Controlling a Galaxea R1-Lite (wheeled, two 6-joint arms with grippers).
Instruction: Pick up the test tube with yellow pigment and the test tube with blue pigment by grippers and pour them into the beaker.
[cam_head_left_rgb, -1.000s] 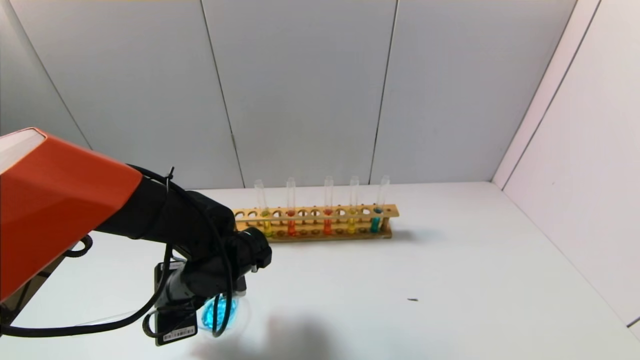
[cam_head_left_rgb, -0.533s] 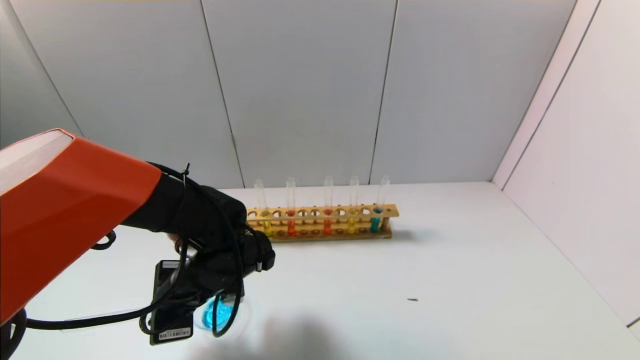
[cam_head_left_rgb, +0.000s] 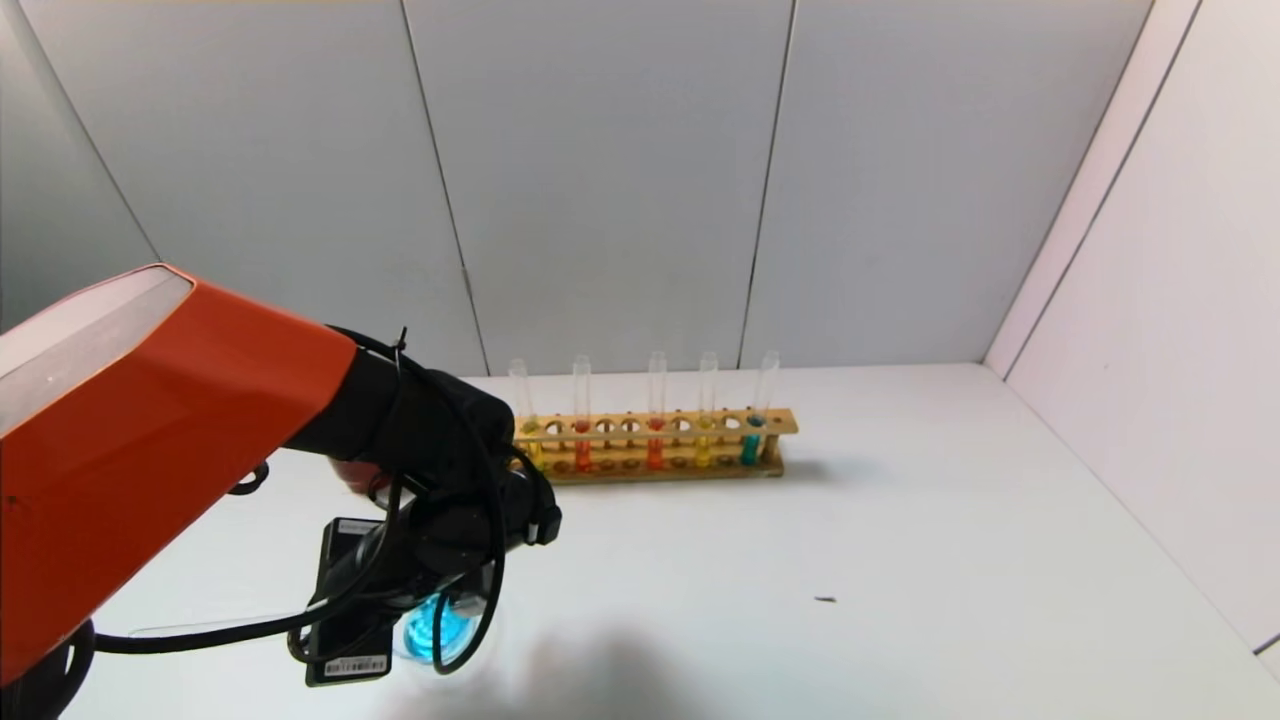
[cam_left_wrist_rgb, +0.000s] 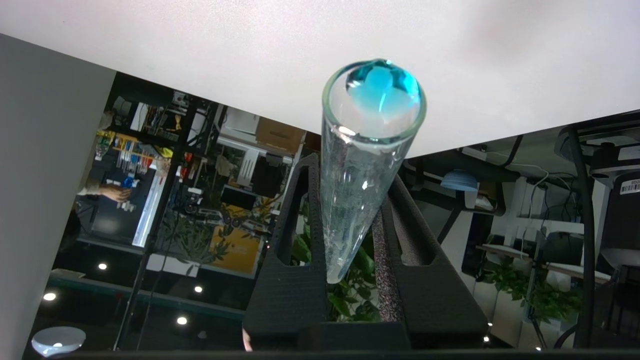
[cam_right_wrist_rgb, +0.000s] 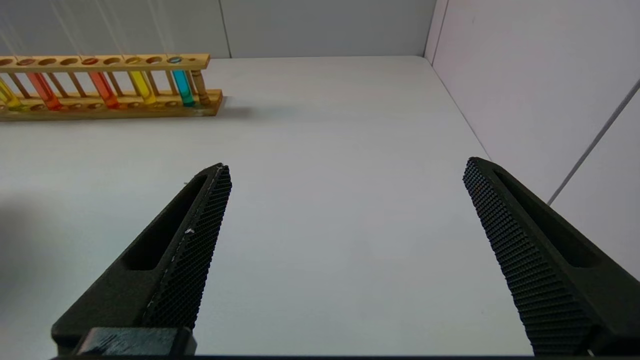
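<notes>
Holding a glass tube (cam_left_wrist_rgb: 357, 190) mouth-down, the left gripper (cam_head_left_rgb: 425, 590) sits in the lower left of the head view, above a glass beaker (cam_head_left_rgb: 440, 630) with blue liquid in it. In the left wrist view its two black fingers (cam_left_wrist_rgb: 295, 240) are closed on the tube's round end, and a blue remainder clings at the mouth, so I judge this is the blue tube in the middle of pouring.

The right gripper (cam_right_wrist_rgb: 345, 250) is empty, with jaws wide apart, above the bare white table (cam_right_wrist_rgb: 325, 150) in the right wrist view; it is not seen in the head view.

The yellow tube (cam_head_left_rgb: 522, 420) stands at the left end of the wooden rack (cam_head_left_rgb: 650, 445), in the centre of the head view, so its pouring is not yet done.

Risks: the grip is only on the smooth rounded end, so the tube could slip out and fall into the beaker. If the mouth moves off the beaker, the last drops will land on the table.

Hidden: the gripper and its cables cover most of the beaker, so its rim and the tube's mouth cannot be compared. A dark red thing (cam_head_left_rgb: 355, 478) behind the arm is mostly covered, and I cannot tell what it is.
</notes>
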